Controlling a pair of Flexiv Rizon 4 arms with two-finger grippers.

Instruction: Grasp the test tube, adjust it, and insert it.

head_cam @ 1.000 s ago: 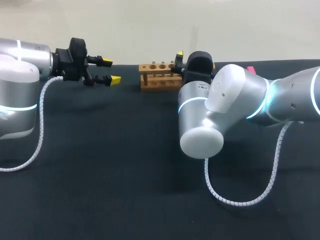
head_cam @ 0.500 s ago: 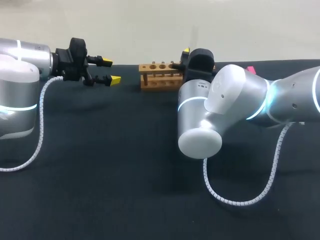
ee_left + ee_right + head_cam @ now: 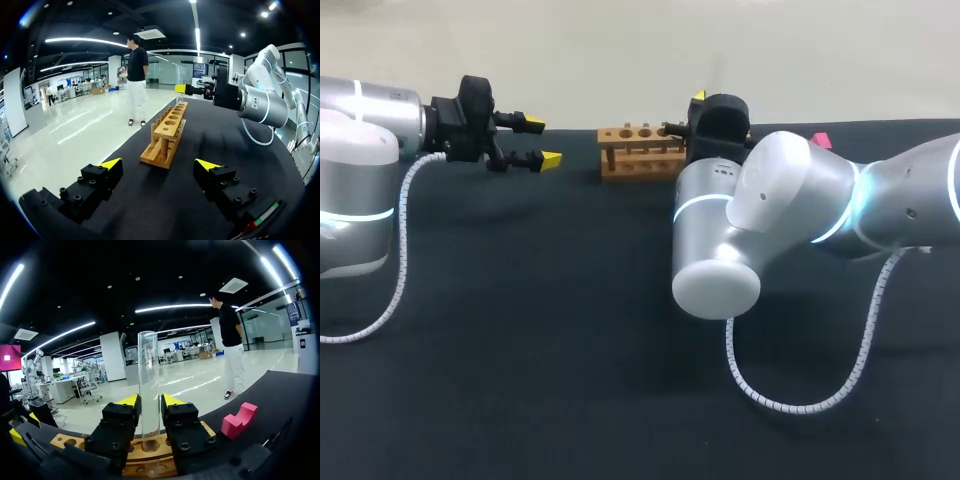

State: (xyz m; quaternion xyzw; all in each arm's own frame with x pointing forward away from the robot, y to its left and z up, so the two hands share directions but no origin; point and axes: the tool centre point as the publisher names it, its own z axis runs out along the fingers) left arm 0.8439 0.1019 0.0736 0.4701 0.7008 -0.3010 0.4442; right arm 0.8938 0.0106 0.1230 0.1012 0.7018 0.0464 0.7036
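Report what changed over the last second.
The right end effector, shut on the upright test tube, shifted slightly toward the right end of the wooden rack and a little upward in the head view, while its arm's elbow drifted slightly left. The left end effector stayed open and still. The rack did not move.

The test tube (image 3: pixel 148 370) is clear glossy glass, the rack (image 3: pixel 630 166) bare wood, the table (image 3: pixel 520 330) matt cloth.

The rack (image 3: pixel 638 150) is standing at the desk's (image 3: pixel 520 350) far middle; the left tool (image 3: pixel 542 140) is hovering left of it, the right tool (image 3: pixel 149 405) is holding the test tube (image 3: pixel 148 370) upright at its right end
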